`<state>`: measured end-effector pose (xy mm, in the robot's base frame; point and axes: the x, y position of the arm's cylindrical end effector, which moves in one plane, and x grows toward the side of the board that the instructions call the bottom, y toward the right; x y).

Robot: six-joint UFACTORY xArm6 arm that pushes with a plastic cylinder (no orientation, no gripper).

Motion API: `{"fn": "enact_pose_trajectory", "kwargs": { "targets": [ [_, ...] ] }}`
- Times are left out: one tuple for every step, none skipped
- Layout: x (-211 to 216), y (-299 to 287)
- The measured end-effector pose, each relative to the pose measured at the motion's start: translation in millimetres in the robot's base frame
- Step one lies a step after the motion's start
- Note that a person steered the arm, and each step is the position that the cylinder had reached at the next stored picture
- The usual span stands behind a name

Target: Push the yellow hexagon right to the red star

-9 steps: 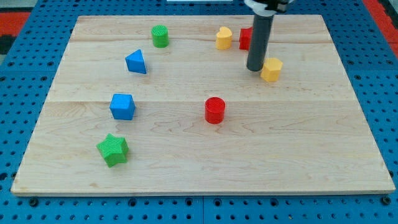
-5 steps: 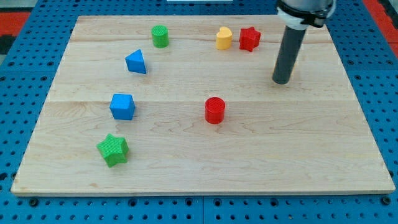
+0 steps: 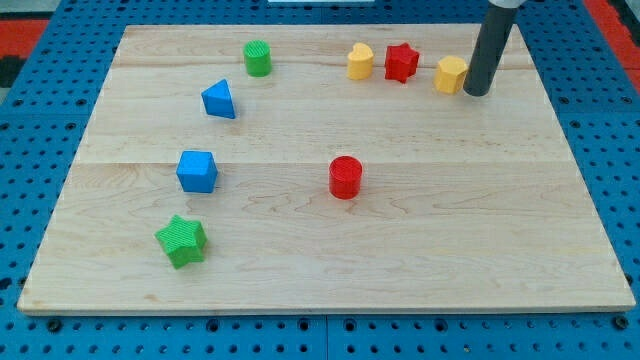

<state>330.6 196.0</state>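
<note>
The yellow hexagon (image 3: pixel 451 74) lies near the view's top right, a short gap to the right of the red star (image 3: pixel 402 62). My tip (image 3: pixel 477 93) stands just right of the hexagon, touching or nearly touching its right side. A yellow heart (image 3: pixel 360 61) sits just left of the red star.
A green cylinder (image 3: pixel 258 58) is at the top, left of centre. A blue triangular block (image 3: pixel 219 99) and a blue cube (image 3: pixel 197 171) are on the left. A green star (image 3: pixel 182 240) is at the lower left. A red cylinder (image 3: pixel 345 177) is in the middle. The wooden board (image 3: pixel 500 250) lies on a blue pegboard.
My tip has moved from left of the hexagon around to its right side and toward the view's top. The yellow hexagon now lies higher, closer to the red star's row.
</note>
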Motion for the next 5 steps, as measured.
{"fn": "enact_pose_trajectory", "kwargs": {
  "targets": [
    [11, -24],
    [2, -27],
    [-12, -23],
    [-21, -22],
    [-22, -19]
  ]
}}
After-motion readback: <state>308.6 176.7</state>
